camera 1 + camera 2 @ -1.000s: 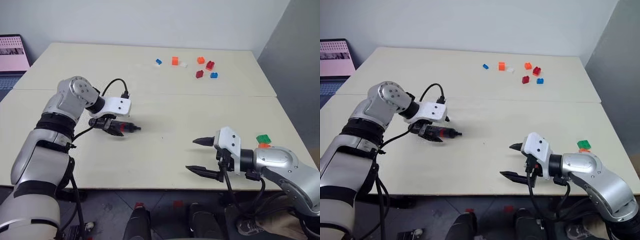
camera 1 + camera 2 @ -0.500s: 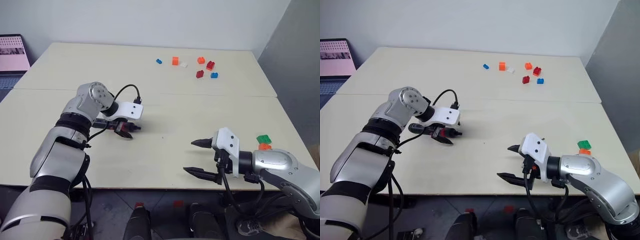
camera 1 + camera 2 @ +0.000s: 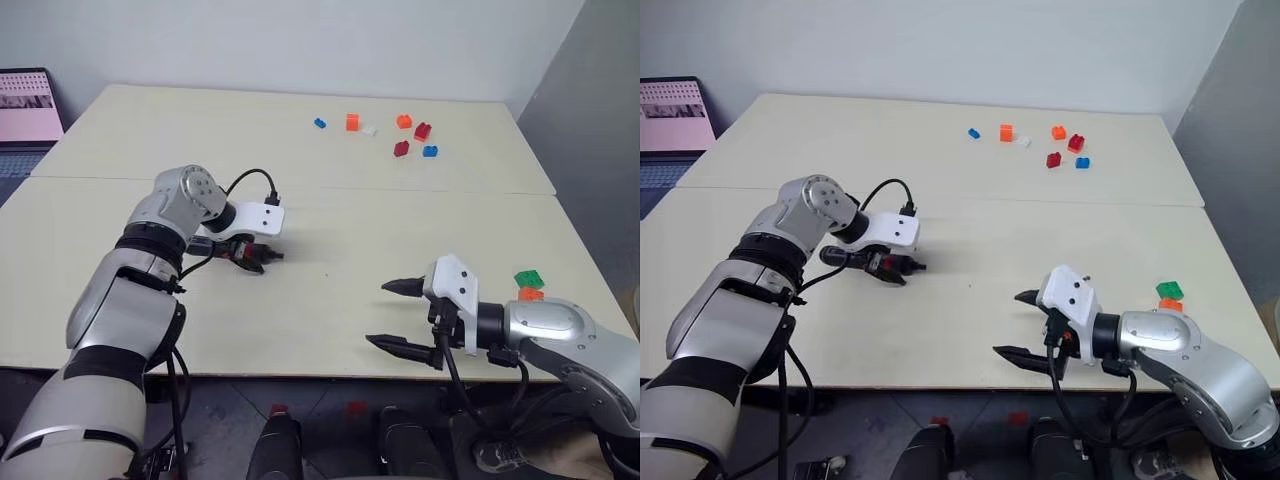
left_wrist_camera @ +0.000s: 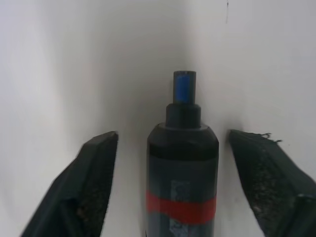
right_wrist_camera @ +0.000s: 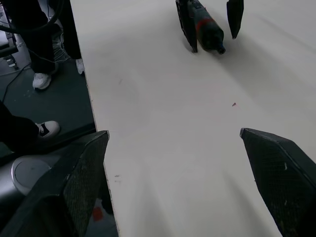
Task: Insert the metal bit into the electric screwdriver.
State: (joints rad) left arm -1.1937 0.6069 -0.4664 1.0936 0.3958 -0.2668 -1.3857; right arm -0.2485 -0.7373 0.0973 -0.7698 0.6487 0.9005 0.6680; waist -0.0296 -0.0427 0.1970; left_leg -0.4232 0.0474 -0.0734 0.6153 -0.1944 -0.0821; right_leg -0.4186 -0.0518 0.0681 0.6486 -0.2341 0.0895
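The electric screwdriver lies flat on the table, left of centre, black with a red band, its nose pointing right. My left gripper points steeply down over it. Its two black fingers stand on either side of the body, with a gap showing on each side, so it is open. The right wrist view shows the same straddle around the screwdriver. My right gripper hovers open and empty near the table's front edge at the right. The metal bit is out of view.
Several small coloured bricks are scattered at the far right of the table. A green and an orange brick lie by my right forearm. A laptop stands beyond the far left edge. A person's shoes stand on the floor beside the table.
My left elbow has swung in toward the table and the left gripper has slid a little right along the screwdriver. The screwdriver and my right arm have stayed in place.
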